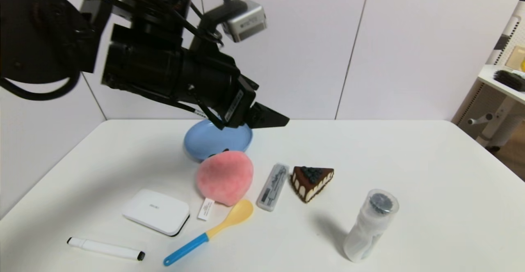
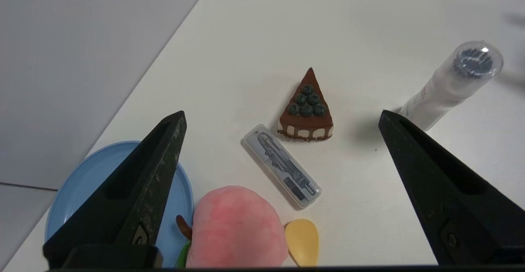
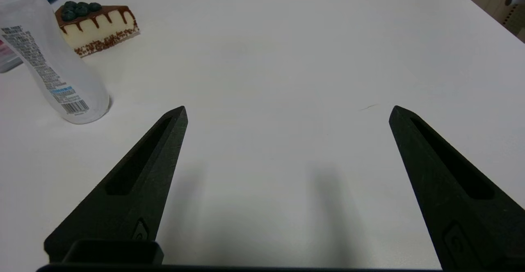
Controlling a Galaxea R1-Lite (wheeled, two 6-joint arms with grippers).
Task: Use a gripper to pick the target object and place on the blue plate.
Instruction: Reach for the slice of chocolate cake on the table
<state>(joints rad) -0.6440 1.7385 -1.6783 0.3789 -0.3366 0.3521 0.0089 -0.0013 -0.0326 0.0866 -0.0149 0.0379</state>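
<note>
Cake slice (image 1: 311, 183), a glossy chocolate-topped wedge (blueberries on top), lies on the tabletop (image 1: 410, 161) beside a clear plastic case (image 1: 272, 186). Left end effector (image 2: 283, 118) hovers spread wide; blue plate (image 1: 201, 142) sits behind the fuzzy peach (image 1: 224, 177).

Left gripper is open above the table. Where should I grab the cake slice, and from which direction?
Come from above with the left gripper and close across the cake slice on its two long cream sides, probably mid-length. It lies flat, chocolate top up. The clear case lies close on its peach-side flank, so keep that finger tight in.
</note>
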